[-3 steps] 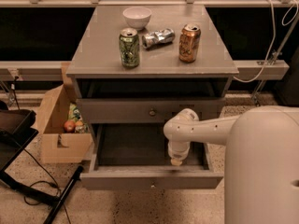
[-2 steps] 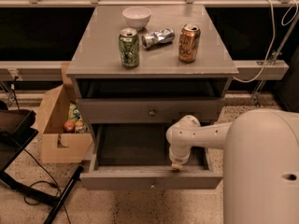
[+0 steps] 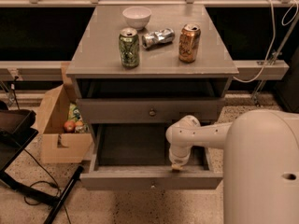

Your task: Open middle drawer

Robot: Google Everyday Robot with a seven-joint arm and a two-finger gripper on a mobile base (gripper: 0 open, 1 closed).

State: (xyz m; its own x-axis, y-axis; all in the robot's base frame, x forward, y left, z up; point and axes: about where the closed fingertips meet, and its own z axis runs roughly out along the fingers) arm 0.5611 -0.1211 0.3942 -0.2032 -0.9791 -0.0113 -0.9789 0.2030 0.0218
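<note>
The middle drawer (image 3: 150, 178) of the grey cabinet stands pulled out. Its deep grey interior shows, and a small brass knob (image 3: 152, 185) sits on its flat front. My gripper (image 3: 176, 166) hangs from the white arm (image 3: 196, 134). It points down inside the drawer, right of centre, against the top edge of the drawer front. Another grey drawer (image 3: 152, 111) above is shut. Any drawer below is hidden under the open one.
The cabinet top (image 3: 103, 55) carries a white bowl (image 3: 137, 17), a green can (image 3: 129, 47), a crushed silver can (image 3: 158, 37) and an orange can (image 3: 189, 42). A cardboard box (image 3: 58, 125) with snacks stands at the left. My white body (image 3: 261, 171) fills the right foreground.
My gripper has shifted slightly down and forward, toward the drawer's front edge. The drawer stays pulled out about as far as before.
</note>
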